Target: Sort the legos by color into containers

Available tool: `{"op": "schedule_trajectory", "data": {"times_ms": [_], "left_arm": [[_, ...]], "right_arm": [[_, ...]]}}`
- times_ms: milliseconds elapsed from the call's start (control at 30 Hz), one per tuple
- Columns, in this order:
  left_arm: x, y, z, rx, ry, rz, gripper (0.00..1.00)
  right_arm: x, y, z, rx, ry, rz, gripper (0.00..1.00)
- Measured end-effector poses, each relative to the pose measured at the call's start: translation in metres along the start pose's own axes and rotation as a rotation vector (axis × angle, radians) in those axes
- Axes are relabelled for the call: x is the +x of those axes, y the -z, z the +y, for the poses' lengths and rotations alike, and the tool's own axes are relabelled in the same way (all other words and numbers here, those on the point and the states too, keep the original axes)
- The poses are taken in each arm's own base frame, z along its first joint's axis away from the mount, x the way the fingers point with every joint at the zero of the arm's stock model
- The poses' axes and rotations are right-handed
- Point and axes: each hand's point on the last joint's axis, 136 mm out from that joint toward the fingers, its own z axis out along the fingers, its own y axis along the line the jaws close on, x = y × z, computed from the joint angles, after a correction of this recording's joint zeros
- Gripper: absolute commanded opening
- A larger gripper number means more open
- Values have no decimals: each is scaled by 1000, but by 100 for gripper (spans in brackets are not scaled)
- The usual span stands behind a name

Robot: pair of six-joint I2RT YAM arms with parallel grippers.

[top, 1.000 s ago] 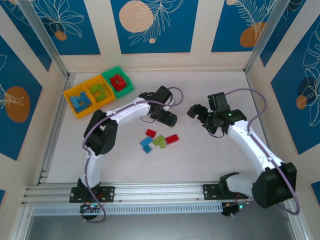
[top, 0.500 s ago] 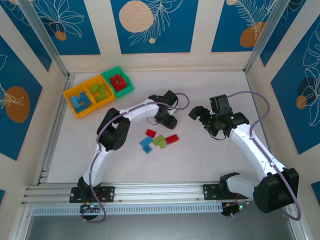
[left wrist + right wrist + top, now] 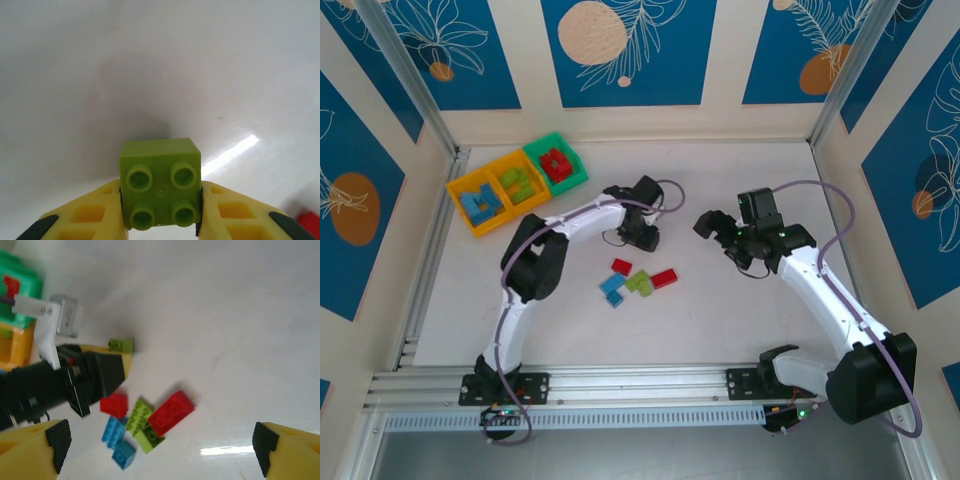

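Since half a second ago, the left hand (image 3: pixel 645 240), clamped on a lime green brick (image 3: pixel 160 184), has shifted left across the counter. The left arm's elbow (image 3: pixel 530 270) has swung back left. The right hand (image 3: pixel 712 222) has shifted slightly left.

- Top cam: fixed, high, behind the arm bases, angled down and forward. It covers the whole table (image 3: pixel 720 165), with the bases at the bottom edge and the bins (image 3: pixel 498 190) far left.
- Left wrist cam: right behind the left claw (image 3: pixel 161 212), looking along its fingers (image 3: pixel 85 217), very near the table. The lime brick (image 3: pixel 160 182) pinched between them sits lower centre.
- Right wrist cam: well above the table, facing down and toward the left arm. The right claw (image 3: pixel 160 445) is spread, a fingertip (image 3: pixel 55 440) in each lower corner.
- Overlap: top and right wrist both catch the loose brick pile (image 3: pixel 142 422), the left claw and the green bin (image 3: pixel 27 285). Both wrist views catch the lime brick.
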Motion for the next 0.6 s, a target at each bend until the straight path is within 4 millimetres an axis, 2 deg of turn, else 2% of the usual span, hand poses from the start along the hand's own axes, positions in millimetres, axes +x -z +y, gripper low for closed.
{"op": "schedule_trajectory", "data": {"times_ms": [67, 133, 267, 367, 433, 533, 600], "left_arm": [[-5, 21, 20, 6, 58, -34, 30], [-16, 54, 48, 7, 133, -100, 31], [-38, 125, 125, -32, 281, -270, 31], [-44, 159, 187, -94, 380, -352, 31], [-45, 169, 222, -143, 425, -372, 31], [-47, 169, 272, -216, 491, -379, 32], [-45, 161, 299, -244, 531, -367, 43]], "right_arm": [[8, -6, 16, -48, 59, 37, 96], [18, -12, 35, -94, 127, 82, 96], [36, -21, 80, -187, 280, 157, 96], [45, -24, 111, -250, 378, 185, 96], [48, -26, 123, -269, 411, 193, 96], [48, -32, 129, -274, 425, 196, 96], [48, -37, 132, -271, 435, 204, 96]]}}
